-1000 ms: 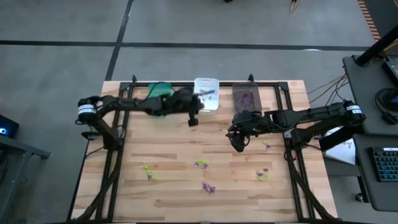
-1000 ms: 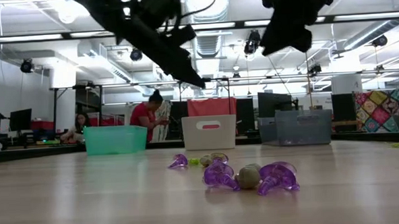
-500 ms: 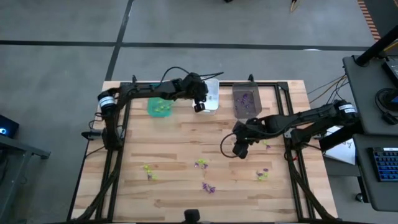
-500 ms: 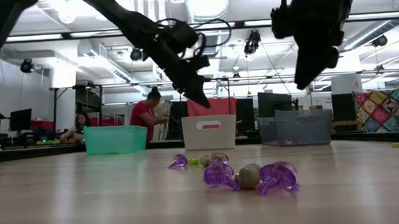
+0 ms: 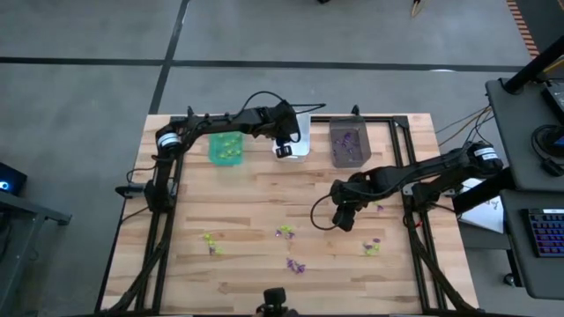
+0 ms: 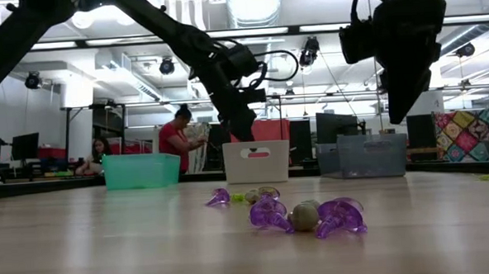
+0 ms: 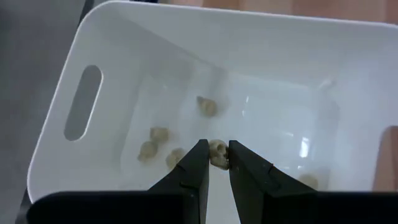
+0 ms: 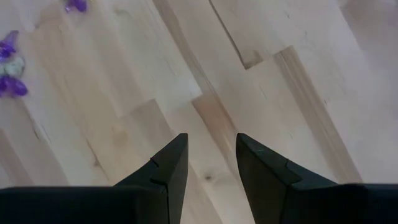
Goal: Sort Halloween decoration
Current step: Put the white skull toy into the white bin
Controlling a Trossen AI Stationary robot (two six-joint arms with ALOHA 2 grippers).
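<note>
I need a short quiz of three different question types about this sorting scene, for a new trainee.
1. True or false: the left end effector is above the white bin.
2. Which bin holds purple trinkets? A green bin; B white bin; C dark grey bin.
3. Fill in: the right end effector hangs over bare ____, with nothing between its fingers.

Key: 1 true; 2 C; 3 table.

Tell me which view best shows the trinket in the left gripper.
The left wrist view: the greyish trinket sits pinched between the left gripper fingers, over the white bin. The high view shows only that gripper at the bin. The low view shows the arm, not the trinket; the right wrist view misses it.
</note>
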